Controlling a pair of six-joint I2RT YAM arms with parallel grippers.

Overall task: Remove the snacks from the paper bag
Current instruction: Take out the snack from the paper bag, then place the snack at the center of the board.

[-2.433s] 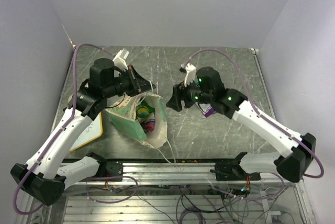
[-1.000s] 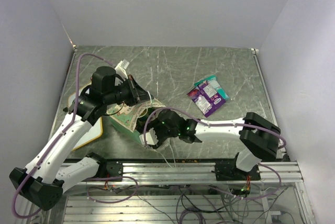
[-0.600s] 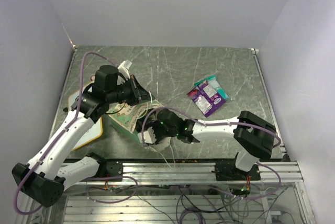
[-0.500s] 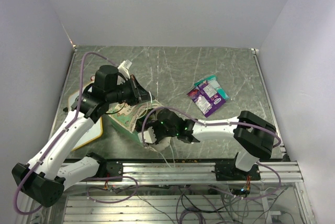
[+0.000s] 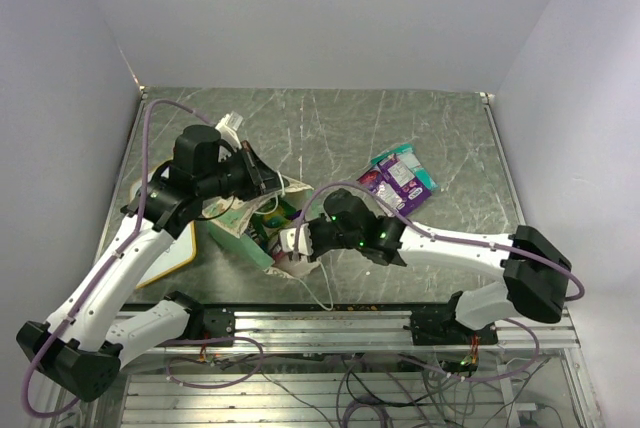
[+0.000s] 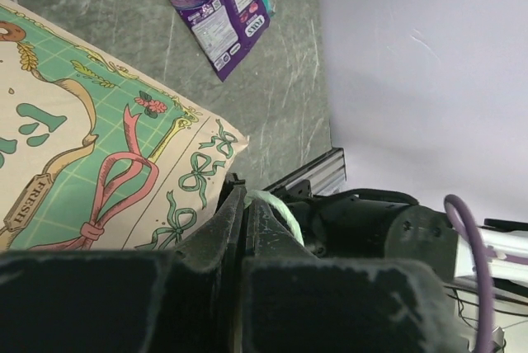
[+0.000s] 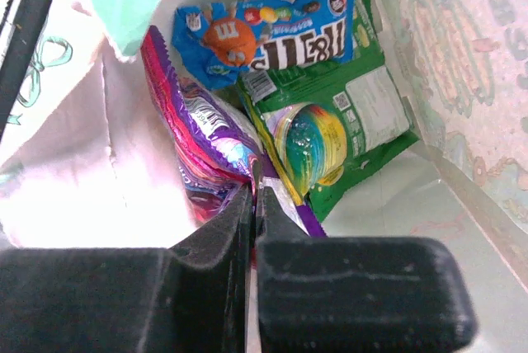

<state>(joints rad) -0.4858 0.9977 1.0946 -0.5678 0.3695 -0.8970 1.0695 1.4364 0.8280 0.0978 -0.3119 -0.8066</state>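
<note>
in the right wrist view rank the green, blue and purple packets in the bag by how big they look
1. green packet: largest, lying flat and open to view.
2. blue packet and purple packet: about alike. The purple one is crumpled and nearer the camera, so unranked.

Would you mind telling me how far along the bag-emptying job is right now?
Done: two packets lie out on the table. In hand: the left hand pinches the rim of the paper bag while the right hand, inside it, looks closed on a purple packet. Left: that one plus the blue, green and red packets inside.
</note>
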